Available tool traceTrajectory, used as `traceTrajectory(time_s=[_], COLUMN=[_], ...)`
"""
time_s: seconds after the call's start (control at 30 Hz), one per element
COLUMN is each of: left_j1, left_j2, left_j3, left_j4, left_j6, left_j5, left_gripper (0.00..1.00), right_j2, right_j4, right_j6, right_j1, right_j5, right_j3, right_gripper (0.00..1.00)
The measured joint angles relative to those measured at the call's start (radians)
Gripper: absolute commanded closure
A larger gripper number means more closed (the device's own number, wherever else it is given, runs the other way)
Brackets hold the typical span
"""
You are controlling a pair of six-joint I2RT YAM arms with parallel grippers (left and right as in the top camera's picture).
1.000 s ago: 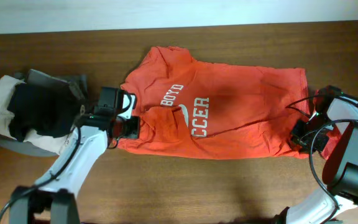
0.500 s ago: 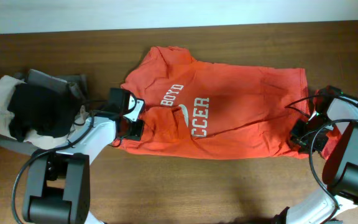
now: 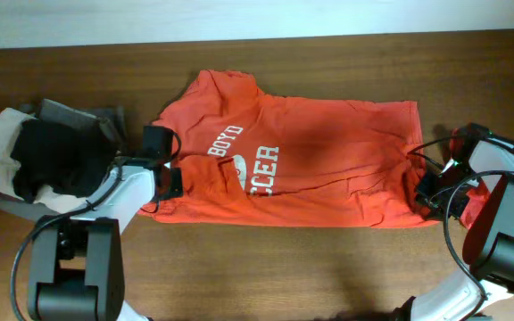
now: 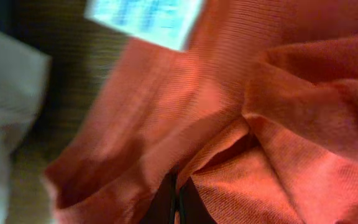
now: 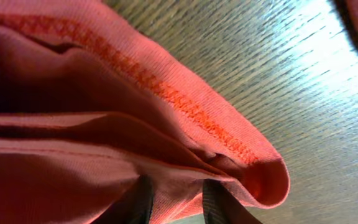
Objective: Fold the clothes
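Observation:
The clothes in play are one large orange-red T-shirt (image 3: 328, 160) with white letters, lying flat across the wooden table (image 3: 266, 267). My left gripper (image 3: 172, 183) is at the shirt's left edge, shut on a fold of it. In the left wrist view the dark jaws are pressed together in the cloth (image 4: 178, 202). My right gripper (image 3: 422, 192) is at the shirt's right hem. In the right wrist view its fingers (image 5: 138, 199) stand part open at the stitched hem (image 5: 185, 106).
A pile of beige, black and grey garments (image 3: 52, 160) lies at the far left, close to my left arm. More red cloth (image 3: 460, 140) shows under my right arm at the table's right end. A white tag (image 4: 145, 18) sits on the shirt.
My left gripper has shut on the shirt's left edge and drawn back left. The whole shirt has slid left with it. The right gripper has stayed put.

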Motion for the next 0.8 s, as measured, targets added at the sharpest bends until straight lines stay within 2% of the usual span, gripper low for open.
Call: traceTrajectory(time_s=[0.23, 0.37, 0.63, 0.8], left_j1=[0.006, 0.006, 0.015, 0.015], left_j2=[0.0, 0.0, 0.0, 0.002], left_j3=[0.0, 0.0, 0.0, 0.0], left_j4=[-0.002, 0.002, 0.043, 0.045], left_j6=[-0.034, -0.036, -0.061, -0.064], left_j5=[-0.016, -0.021, -0.05, -0.045], left_gripper=[1.0, 1.0, 1.0, 1.0], right_j2=[0.0, 0.0, 0.0, 0.0], right_j4=[0.032, 0.024, -0.106, -0.224], right_j6=[-0.026, -0.038, -0.034, -0.11], right_j1=[0.0, 0.0, -0.002, 0.001], right_j5=[-0.032, -0.044, 0.039, -0.063], right_j3=[0.004, 0.041, 0.186, 0.228], right_gripper=[0.55, 0.5, 0.46, 0.41])
